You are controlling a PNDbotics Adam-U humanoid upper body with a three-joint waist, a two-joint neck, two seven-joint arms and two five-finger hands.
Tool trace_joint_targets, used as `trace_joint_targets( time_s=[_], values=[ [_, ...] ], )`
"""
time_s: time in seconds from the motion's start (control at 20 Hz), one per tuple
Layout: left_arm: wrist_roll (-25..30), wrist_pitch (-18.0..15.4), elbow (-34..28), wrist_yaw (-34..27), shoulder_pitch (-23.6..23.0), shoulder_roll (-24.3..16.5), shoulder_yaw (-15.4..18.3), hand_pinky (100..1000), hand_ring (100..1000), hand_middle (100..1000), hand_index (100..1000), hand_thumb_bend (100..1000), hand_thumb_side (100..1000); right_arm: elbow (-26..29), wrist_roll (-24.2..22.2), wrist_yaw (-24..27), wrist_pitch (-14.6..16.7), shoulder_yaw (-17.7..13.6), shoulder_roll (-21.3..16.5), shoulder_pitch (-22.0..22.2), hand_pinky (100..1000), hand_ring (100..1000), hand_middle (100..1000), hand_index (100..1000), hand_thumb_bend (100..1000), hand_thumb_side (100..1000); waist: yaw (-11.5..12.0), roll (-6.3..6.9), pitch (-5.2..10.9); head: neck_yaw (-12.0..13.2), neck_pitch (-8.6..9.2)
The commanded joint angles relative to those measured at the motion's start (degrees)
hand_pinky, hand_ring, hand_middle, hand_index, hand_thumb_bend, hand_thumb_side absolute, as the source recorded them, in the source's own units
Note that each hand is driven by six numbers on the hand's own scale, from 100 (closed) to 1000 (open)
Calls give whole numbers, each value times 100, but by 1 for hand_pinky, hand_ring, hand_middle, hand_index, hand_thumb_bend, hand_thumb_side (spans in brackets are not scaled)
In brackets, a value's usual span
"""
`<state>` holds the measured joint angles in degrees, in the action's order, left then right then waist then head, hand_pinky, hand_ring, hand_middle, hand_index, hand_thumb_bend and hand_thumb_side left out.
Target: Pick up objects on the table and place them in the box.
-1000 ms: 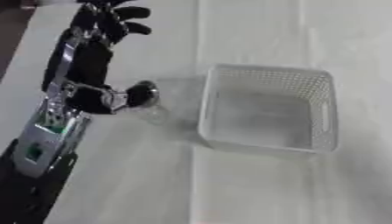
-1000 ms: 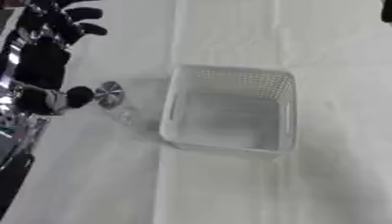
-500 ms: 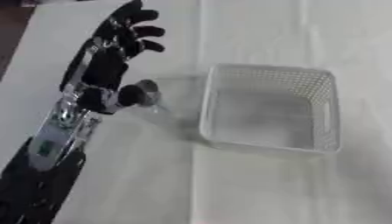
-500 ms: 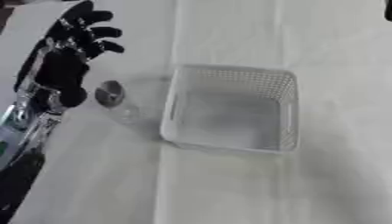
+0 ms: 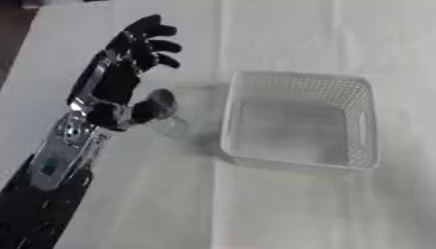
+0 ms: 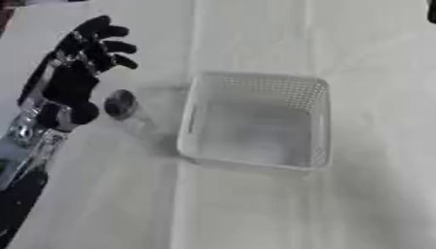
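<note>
Lower over the surface (image 5: 281,209) than a second ago, the left hand (image 5: 128,63) now hovers at ten o'clock from the white box (image 5: 298,121), fingers spread and holding nothing. Just below it, a small clear bottle with a dark cap (image 6: 123,108) lies at nine o'clock of the box.

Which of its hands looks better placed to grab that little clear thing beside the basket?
Probably the left. The left hand hovers open right beside the clear object, left of the basket. The right hand is not in view.
</note>
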<state>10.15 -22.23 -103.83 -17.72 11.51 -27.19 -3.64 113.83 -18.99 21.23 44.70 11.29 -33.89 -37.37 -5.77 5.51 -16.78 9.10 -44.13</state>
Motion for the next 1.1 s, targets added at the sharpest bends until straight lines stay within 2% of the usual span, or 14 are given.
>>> trace_joint_targets(
  time_s=[0.05, 0.35, 0.55, 1.1],
  values=[
    [20, -51, 20, 58, -20, -76, -3, 650, 770, 790, 934, 629, 461, 76, -336, 33, 316, -21, -86, -108, 294, 440, 728, 561, 100, 962, -14, -15, 66, 18, 1],
    [67, -89, 69, 149, -119, 31, -38, 649, 771, 784, 934, 603, 510, 76, -363, 34, 331, -23, -97, -130, 294, 438, 726, 554, 100, 962, -55, -2, 44, 4, 1],
    [38, -112, 36, 268, -187, 56, -38, 645, 768, 780, 932, 552, 575, 76, -377, 42, 337, -21, -103, -144, 295, 439, 725, 551, 100, 962, -74, 12, 35, -6, 1],
    [-27, -171, -149, 552, -369, -2, -89, 642, 764, 773, 926, 526, 607, 76, -412, 61, 323, -14, -113, -136, 294, 437, 725, 549, 100, 959, -86, 48, 38, -18, 1]
  ],
)
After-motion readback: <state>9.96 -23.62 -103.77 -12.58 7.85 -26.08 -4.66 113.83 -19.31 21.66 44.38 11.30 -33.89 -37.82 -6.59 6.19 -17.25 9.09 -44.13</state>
